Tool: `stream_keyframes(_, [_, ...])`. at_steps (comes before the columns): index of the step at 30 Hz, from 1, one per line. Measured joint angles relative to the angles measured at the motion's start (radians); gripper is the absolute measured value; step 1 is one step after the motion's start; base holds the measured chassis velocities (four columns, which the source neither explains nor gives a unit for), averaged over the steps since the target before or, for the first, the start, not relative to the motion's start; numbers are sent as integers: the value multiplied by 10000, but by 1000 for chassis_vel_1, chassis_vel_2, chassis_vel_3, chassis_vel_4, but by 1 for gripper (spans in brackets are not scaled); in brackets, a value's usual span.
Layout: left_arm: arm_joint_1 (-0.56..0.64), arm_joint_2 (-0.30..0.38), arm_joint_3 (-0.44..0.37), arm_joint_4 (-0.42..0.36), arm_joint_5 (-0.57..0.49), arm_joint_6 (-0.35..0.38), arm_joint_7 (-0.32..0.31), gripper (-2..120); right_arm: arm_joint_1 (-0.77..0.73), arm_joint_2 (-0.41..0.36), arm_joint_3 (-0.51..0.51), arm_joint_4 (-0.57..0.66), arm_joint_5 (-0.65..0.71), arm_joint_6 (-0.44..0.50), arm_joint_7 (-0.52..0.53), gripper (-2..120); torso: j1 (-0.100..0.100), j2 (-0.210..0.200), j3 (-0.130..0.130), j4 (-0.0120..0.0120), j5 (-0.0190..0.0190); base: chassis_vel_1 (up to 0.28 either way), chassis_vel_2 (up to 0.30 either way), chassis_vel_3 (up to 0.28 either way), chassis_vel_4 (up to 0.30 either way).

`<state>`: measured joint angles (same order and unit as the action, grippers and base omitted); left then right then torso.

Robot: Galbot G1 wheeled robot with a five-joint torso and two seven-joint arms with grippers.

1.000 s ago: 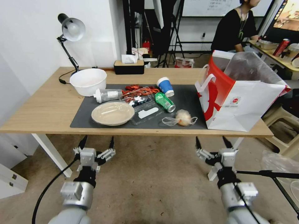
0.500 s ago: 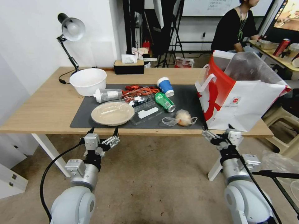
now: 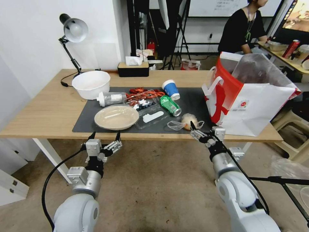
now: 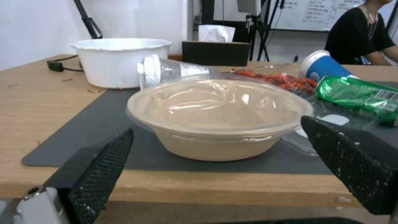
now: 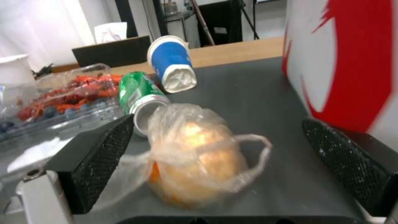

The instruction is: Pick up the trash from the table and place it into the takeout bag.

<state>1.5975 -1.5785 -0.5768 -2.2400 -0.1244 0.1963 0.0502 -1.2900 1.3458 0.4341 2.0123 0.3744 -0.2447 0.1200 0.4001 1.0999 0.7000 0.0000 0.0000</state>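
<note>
The bun in a crumpled clear plastic bag [image 5: 195,155] is framed by the wide-spread right end effector [image 3: 203,131]; the green drink can [image 3: 170,105] lies on its side, silver top pointed toward the surface's near edge.

Both arms: rounded silver-grey shells, black joint bands, small boxy light-grey modules at wrists. Left gripper [image 3: 105,138]: white-silver metal body, two slim black pointed fingers, inner pads [image 4: 101,169] cross-hatched black, visible screw at base. Right gripper [image 3: 202,127]: same build. Thick black cable loops beside left arm; thinner black cable along right arm.
</note>
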Motion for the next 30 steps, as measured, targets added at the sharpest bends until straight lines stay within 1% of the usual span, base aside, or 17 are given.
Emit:
stream_keyframes(6, [153, -73, -74, 42, 97, -219, -22, 100, 570, 99, -278, -268, 441, -31, 67, 100, -1, 0, 0, 0, 0, 0, 0, 0, 0])
stream_keyframes(11, [215, -123, -76, 91, 179, -362, -33, 100, 904, 155, -379, -478, 493, -176, 257, 100, 0, 1, 1, -1, -1, 0, 0, 0, 0])
stream_keyframes(13, [250, -137, -72, 101, 214, -428, -36, 100, 1244, 158, -531, -759, 604, -433, 526, 100, 0, 0, 1, 1, 0, 0, 0, 0, 0])
stream_keyframes(19, [278, -138, -75, 131, 247, -501, -49, 100, 1697, 131, -766, -1320, 942, -868, 853, 100, 0, 0, 1, 1, 1, 0, 0, 0, 0])
stream_keyframes(22, [284, -145, -75, 145, 256, -526, -55, 100, 1748, 130, -817, -1347, 1044, -1101, 986, 100, 0, 0, 1, 0, 0, 0, 0, 0, 0])
stream_keyframes(24, [293, -152, -75, 198, 282, -610, -69, 100, 1771, 176, -895, -1316, 1243, -1515, 1234, 89, 0, 0, 0, 0, 1, 0, 0, 0, 0])
stream_keyframes(25, [293, -152, -75, 198, 282, -610, -69, 100, 1771, 176, -895, -1316, 1243, -1515, 1234, 89, 0, 0, 0, 0, 1, 0, 0, 0, 0])
stream_keyframes(28, [272, -147, -75, 274, 293, -689, -85, 100, 1736, 229, -984, -1226, 1257, -1707, 1330, 76, 0, 0, 1, 0, 1, 0, 0, 0, 0])
stream_keyframes(29, [272, -147, -75, 274, 293, -689, -85, 100, 1736, 229, -984, -1226, 1257, -1707, 1330, 76, 0, 0, 1, 0, 1, 0, 0, 0, 0])
stream_keyframes(30, [266, -144, -75, 288, 294, -698, -89, 99, 1726, 239, -995, -1205, 1257, -1730, 1350, 72, 0, 1, 1, 0, 0, 0, 0, 0, 0])
